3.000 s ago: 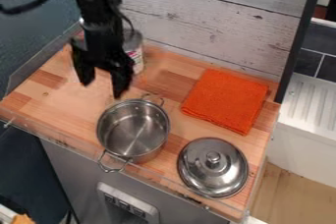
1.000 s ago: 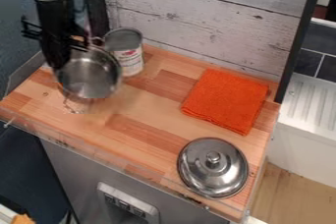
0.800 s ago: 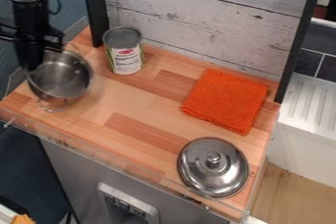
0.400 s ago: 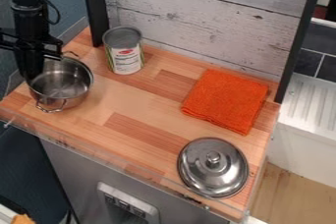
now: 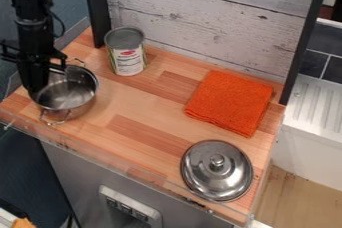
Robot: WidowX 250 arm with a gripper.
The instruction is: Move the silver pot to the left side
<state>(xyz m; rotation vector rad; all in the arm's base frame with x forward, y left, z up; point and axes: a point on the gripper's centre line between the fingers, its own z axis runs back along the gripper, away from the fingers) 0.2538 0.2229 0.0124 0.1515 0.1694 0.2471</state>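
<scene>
Well — silver pot [image 5: 72,103], shiny, round, two-handled.

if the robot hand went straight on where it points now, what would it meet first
Probably the silver pot, at its rim on the picture's left; the hand points down there, though depth is unclear.

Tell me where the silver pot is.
In the camera view, the silver pot is at the counter's left end, below and left of the can.

Soft, even light | counter [image 5: 150,109] bright | glints on pot [image 5: 79,109], lid [image 5: 217,177] | lower left dark | source unclear
</scene>
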